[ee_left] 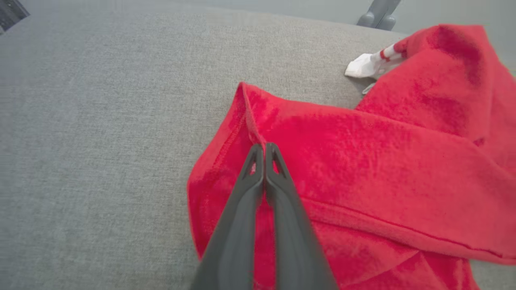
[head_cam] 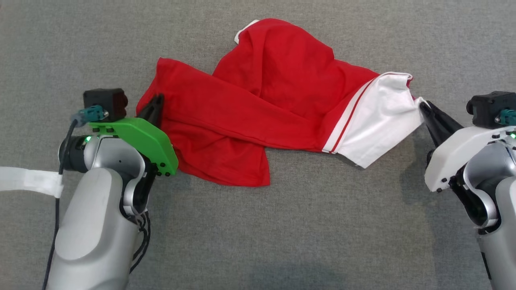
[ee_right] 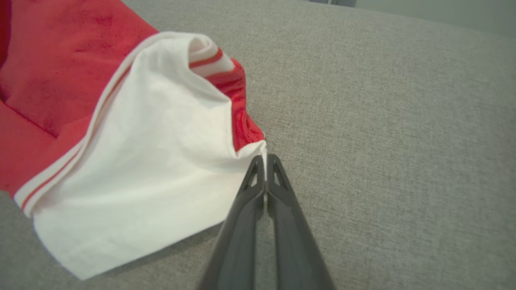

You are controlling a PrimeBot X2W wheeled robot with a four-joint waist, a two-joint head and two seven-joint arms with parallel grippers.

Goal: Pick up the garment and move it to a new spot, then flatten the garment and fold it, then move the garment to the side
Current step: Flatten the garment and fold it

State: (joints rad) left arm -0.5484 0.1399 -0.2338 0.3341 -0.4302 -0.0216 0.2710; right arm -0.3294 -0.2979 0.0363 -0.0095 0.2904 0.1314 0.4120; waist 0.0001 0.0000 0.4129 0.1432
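Garment (head_cam: 262,108): a red knit jersey with a white panel (head_cam: 379,121) at one end. It lies rumpled and doubled over itself on the grey cloth-covered counter (head_cam: 322,233), between my two hands.
Left hand (head_cam: 158,100): closed on the red hem at the garment's left end, with a fold of cloth pinched between the fingertips.
Right hand (head_cam: 422,105): closed on the corner of the white panel at the garment's right end, with the cloth drawn to a point at my fingertips.
Done so far: only the grasp, I judge. Both ends are pinched, yet the cloth rests on the counter, neither flat nor folded.
Left to do: lifting or stretching it out, smoothing, folding, then carrying it aside, which is nearly the whole job.
Writing: none that I can read. No brand or label shows on the garment, just white trim (head_cam: 242,34) at its far edge and thin red stripes (head_cam: 350,117) beside the panel.
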